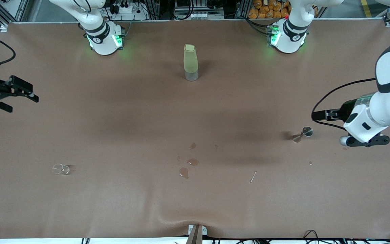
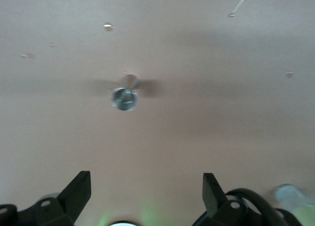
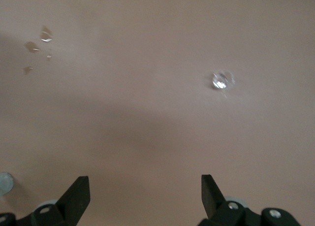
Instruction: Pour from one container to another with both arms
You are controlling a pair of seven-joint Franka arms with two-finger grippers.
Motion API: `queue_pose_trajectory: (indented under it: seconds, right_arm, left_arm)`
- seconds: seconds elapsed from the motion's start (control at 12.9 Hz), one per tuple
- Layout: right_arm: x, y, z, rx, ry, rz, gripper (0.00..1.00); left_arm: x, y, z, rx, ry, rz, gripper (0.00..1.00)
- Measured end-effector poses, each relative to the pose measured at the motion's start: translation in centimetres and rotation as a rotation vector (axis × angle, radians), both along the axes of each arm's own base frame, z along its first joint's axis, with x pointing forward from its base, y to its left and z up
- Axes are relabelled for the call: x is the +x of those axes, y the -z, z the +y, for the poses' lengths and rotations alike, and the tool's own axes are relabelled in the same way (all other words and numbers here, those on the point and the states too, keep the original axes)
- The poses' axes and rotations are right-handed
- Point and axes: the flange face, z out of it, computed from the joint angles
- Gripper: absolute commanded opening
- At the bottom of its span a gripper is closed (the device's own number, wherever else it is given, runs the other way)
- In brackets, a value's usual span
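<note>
both tools wide and empty — left tool (image 2: 146, 191) over jigger (image 1: 303, 133), right tool (image 3: 145, 194) well apart from glass cup (image 1: 60, 168); tiny cups could tip when gripped.

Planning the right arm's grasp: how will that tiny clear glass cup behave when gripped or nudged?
The glass cup looks thin, clear glass, so probably fragile and slippery between hard fingers. It seems very small, likely light enough to skid when nudged. It stands alone on the brown table cover, so little would stop it sliding.
</note>
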Motion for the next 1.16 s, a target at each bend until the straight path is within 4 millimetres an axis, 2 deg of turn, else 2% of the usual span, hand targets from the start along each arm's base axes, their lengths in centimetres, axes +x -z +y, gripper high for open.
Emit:
queue_pose_trajectory:
  seconds: [0.16,0.31,0.47,0.7,0.93,1.16]
  right_arm:
    - [-1.3,-1.3,0.5,-0.063,0.094,0.029,1.0]
    - [-2.4,-2.1,1.3,-0.088,0.161,0.048,1.0]
    - [-2.5,-2.0,1.3,-0.092,0.187,0.059,1.0]
    - [-2.4,-1.8,1.2,-0.09,0.188,0.059,1.0]
    - [-2.3,-2.5,0.6,-0.087,0.205,0.043,1.0]
    - [-2.4,-2.1,0.4,-0.086,0.293,0.082,1.0]
  left_arm:
    - [-0.2,0.2,2.1,0.066,0.047,0.02,1.0]
    - [-0.2,0.2,2.2,0.076,0.058,0.022,1.0]
    - [-0.4,-0.7,1.8,0.077,0.033,0.006,1.0]
    - [-1.6,-4.3,1.6,0.079,-0.029,-0.046,1.0]
    - [-3.1,-7.7,2.2,0.071,-0.055,-0.097,1.0]
    - [-4.3,-9.9,2.3,0.067,-0.102,-0.152,1.0]
